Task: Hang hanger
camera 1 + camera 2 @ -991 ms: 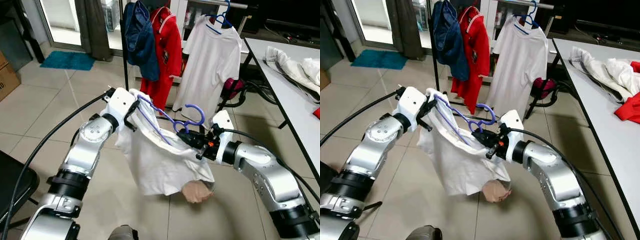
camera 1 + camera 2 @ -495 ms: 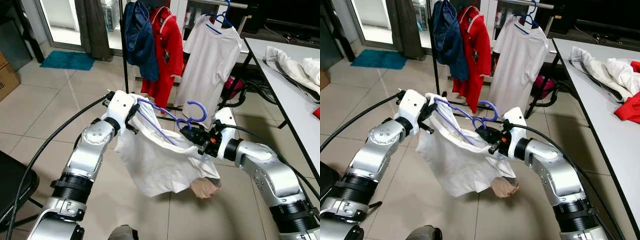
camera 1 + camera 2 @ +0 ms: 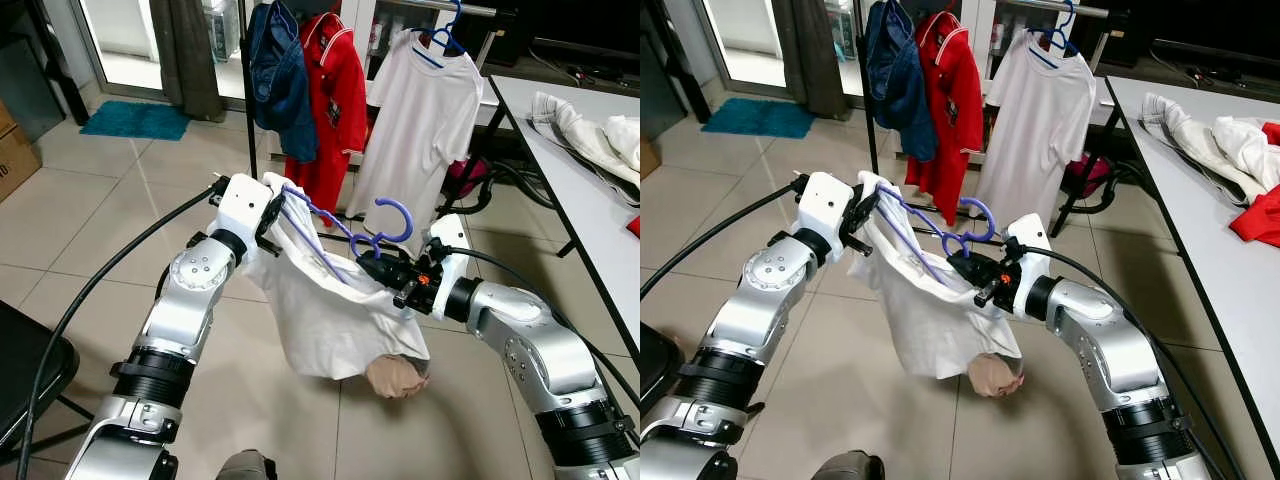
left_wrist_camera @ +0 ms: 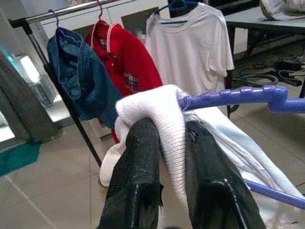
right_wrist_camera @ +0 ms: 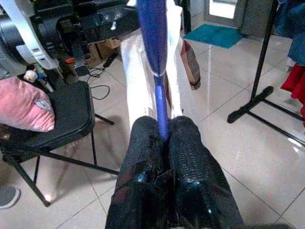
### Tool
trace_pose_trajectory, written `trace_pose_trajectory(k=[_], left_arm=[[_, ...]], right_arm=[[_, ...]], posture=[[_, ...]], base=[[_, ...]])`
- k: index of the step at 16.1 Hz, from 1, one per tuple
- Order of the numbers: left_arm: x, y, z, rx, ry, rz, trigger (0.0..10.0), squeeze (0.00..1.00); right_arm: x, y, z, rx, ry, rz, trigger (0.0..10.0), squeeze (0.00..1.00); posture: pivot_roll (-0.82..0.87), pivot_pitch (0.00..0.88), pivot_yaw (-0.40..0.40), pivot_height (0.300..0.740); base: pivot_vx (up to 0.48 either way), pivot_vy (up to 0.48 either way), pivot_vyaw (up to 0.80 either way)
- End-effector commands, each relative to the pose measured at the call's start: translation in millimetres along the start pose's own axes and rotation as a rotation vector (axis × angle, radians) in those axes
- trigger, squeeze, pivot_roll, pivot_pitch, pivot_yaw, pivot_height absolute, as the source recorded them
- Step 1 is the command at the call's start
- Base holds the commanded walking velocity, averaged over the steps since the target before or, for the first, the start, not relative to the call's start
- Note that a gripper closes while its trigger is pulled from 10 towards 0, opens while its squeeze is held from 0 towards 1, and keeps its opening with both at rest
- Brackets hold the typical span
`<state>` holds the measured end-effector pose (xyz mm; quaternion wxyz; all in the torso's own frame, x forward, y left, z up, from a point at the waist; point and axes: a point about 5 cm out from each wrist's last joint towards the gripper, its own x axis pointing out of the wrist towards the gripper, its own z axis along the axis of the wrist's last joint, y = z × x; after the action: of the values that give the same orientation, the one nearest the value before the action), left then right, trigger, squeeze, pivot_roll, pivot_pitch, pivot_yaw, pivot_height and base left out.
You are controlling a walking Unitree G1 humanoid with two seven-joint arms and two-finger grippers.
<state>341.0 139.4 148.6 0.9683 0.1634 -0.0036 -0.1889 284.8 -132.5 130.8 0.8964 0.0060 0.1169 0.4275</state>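
Hanger (image 3: 345,233): purple plastic, hooked | shirt (image 3: 330,320): white ribbed knit, draped

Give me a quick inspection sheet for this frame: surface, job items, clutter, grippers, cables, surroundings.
Surface: tiled floor.
Job's things: purple hanger inside white shirt, held up short of the clothes rack.
Clutter: clothes pile on white table.
Grippers: left gripper shut on the shirt's shoulder, beside the hanger end; right gripper shut on the hanger.
Cables: black cable along the left arm.
Surroundings: denim jacket, red polo, hung white T-shirt, teal mat.
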Motion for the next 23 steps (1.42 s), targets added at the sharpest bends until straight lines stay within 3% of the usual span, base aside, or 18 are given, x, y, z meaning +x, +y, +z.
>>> trace_pose_trajectory(k=[1,2,3,4,10,14,16,17,20,23], left_arm=[[0.7,-0.1,-1,0.003,0.007,0.019,10.0,0.00],[0.7,0.2,-1,-0.001,0.008,0.022,10.0,0.00],[0.6,1.9,0,-0.004,-0.003,0.024,3.1,0.00],[0.7,3.3,2,-0.004,-0.012,0.020,0.0,0.00],[0.9,15.9,4,-0.002,0.001,0.007,0.0,0.00],[8.1,24.0,22,0.034,-0.039,-0.018,0.0,0.00],[15.5,28.3,38,0.064,-0.059,-0.071,0.0,0.00],[18.2,22.7,45,0.067,-0.058,-0.144,0.0,0.00],[15.6,4.1,38,0.108,0.017,-0.301,0.0,0.00],[14.1,9.9,17,0.195,0.141,-0.276,0.0,0.00]], right_arm=[[-4.8,-1.2,7,-0.017,-0.025,-0.004,10.0,0.00],[-4.9,-1.2,7,-0.017,-0.025,-0.003,10.0,0.00],[-5.2,-1.1,7,-0.017,-0.022,-0.001,10.0,0.00],[-5.3,-0.8,6,-0.018,-0.018,0.003,10.0,0.00],[-6.0,0.5,3,-0.026,0.007,0.011,10.0,0.00],[-7.5,0.7,-3,-0.047,0.064,0.014,10.0,0.00],[-8.6,0.0,-8,-0.079,0.116,0.006,10.0,0.00],[-9.0,-1.2,-9,-0.101,0.131,-0.003,10.0,0.00],[-8.7,-1.9,-5,-0.104,0.112,-0.016,10.0,0.00],[-9.5,1.7,3,-0.113,0.075,0.013,10.0,0.00]], posture=[[0.05,0.000,-0.047,0.740],[0.05,0.000,-0.047,0.740],[0.05,0.000,-0.047,0.740],[0.05,0.000,-0.046,0.740],[0.05,0.000,-0.044,0.740],[0.05,0.000,-0.047,0.740],[0.05,0.000,-0.049,0.740],[0.04,0.000,-0.045,0.740],[0.04,0.000,-0.041,0.740],[0.04,0.000,-0.044,0.740]], base=[[0.000,0.000,0.00],[0.000,0.000,0.00],[0.000,0.000,0.00],[0.000,0.000,0.00],[0.000,0.000,0.00],[0.000,0.000,0.00],[0.000,0.000,0.00],[0.000,0.000,0.00],[0.000,0.000,0.00],[0.000,0.000,0.00]])
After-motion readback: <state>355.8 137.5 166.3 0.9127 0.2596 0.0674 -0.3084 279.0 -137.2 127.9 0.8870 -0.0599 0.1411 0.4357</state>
